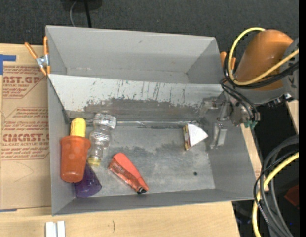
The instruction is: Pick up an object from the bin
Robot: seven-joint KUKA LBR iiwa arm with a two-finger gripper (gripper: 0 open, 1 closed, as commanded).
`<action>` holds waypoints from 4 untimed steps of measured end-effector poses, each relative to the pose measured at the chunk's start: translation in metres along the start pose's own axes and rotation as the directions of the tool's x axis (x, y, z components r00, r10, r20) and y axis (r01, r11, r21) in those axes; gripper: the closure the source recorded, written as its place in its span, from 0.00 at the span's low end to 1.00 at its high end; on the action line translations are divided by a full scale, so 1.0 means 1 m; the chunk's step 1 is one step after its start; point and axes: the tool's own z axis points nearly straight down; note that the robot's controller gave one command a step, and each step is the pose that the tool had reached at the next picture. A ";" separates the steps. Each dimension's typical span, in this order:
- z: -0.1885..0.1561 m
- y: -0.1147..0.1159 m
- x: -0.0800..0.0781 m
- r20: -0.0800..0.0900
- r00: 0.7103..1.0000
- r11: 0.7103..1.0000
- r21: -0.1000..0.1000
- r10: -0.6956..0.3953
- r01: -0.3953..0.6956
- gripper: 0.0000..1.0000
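Note:
My gripper (pixel 219 132) hangs low at the right side of the bin, close to the right wall. Just left of it lies a small white wedge-shaped thing (pixel 196 134) with a brown edge, resting on the bin floor and nearly touching the gripper. I cannot tell whether the wedge is in its grasp. A red-orange, stapler-like thing (pixel 127 172) lies flat near the front of the bin, well to the left of the gripper.
At the left end of the bin are an orange bottle with a yellow cap (pixel 74 154), a clear plastic bottle (pixel 99 137) and a purple cup (pixel 87 185), close together. The arm's orange cover and yellow cables hang over the bin's right rim.

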 end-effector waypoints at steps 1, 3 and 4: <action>-0.005 0.000 -0.002 0.008 1.000 1.000 0.001 -0.001 0.001 0.00; 0.072 -0.013 -0.009 0.008 0.958 0.958 -0.002 0.288 -0.288 0.00; 0.081 0.005 0.015 0.005 0.907 0.907 -0.002 0.421 -0.421 0.00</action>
